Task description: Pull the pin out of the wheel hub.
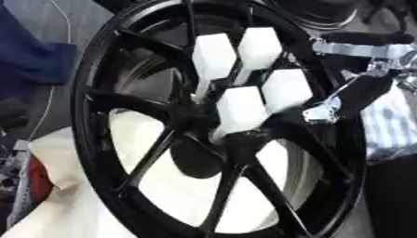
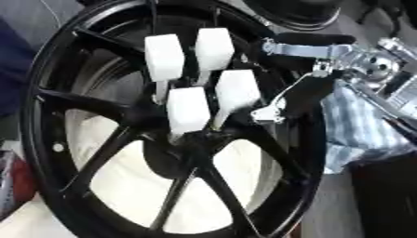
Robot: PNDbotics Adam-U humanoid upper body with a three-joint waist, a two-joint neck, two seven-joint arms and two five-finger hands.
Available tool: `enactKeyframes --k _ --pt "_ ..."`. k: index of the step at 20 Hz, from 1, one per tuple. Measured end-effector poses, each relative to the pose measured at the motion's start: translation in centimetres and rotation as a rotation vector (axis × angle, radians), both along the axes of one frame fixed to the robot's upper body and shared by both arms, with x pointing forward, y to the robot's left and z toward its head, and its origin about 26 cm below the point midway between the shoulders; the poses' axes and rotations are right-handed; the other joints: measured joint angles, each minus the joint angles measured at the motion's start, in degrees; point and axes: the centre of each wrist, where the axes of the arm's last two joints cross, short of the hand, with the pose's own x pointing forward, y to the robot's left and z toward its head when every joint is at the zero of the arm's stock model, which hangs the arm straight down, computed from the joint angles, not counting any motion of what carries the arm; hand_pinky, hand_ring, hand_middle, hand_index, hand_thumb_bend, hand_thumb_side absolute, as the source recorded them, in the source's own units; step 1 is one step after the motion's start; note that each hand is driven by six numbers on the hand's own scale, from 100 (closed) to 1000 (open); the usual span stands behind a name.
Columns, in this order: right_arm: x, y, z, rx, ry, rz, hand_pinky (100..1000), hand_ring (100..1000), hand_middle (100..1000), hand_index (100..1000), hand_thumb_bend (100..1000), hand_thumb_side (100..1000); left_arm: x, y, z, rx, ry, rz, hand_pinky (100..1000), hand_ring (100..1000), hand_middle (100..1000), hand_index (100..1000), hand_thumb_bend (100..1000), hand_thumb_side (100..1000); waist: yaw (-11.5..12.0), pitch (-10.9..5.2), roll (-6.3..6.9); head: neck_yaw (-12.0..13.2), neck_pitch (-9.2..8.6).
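At hub of black wheel (image 2: 49,116), right hand (image 2: 306,97) beside white pins (image 2: 189,109); finger state unclear. Step: reaching. Next: close on one pin, pull out.

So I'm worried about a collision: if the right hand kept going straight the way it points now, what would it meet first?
Probably the white pins sticking out of the black wheel's centre. The right hand reaches in from the right toward them; its fingers are hard to make out, and depth is unclear.
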Motion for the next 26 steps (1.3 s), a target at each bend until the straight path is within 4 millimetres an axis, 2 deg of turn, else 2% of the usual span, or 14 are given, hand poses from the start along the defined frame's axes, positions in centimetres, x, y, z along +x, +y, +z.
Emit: enactKeyframes --k 7,14,15,16,17,26 --pt "0.0 0.0 0.1 0.030 0.017 0.005 667 658 549 541 166 212 0.0 0.0 0.0 0.002 0.004 -0.001 829 926 718 808 100 782 -0.14 0.01 0.02 0.05 0.00" --pt "-0.1 -0.3 0.7 0.088 0.028 0.014 660 637 523 508 158 197 0.0 0.0 0.0 0.003 0.005 -0.001 830 926 719 808 100 782 -0.58 -0.01 0.23 0.26 0.02" --pt "-0.1 -0.5 0.9 0.099 0.033 0.015 658 634 522 505 157 196 0.0 0.0 -0.1 0.003 0.006 -0.001 830 926 719 808 100 781 -0.74 -0.04 0.28 0.30 0.04" --pt "-0.2 -0.7 1.1 0.111 0.036 0.015 659 633 523 505 167 265 0.0 0.0 -0.1 0.002 0.007 -0.001 831 926 719 808 100 781 -0.90 -0.08 0.38 0.40 0.04" --pt "-0.2 -0.9 1.4 0.122 0.038 0.015 658 632 521 504 153 200 0.0 0.0 -0.1 0.002 0.008 0.000 831 926 719 808 100 780 -1.08 -0.14 0.55 0.47 0.05" --pt "-1.2 -3.8 3.7 0.269 0.071 -0.020 661 624 520 493 111 214 -0.3 0.4 -0.5 -0.009 0.025 0.015 831 926 720 808 100 774 -3.64 -0.97 2.04 1.41 0.16"
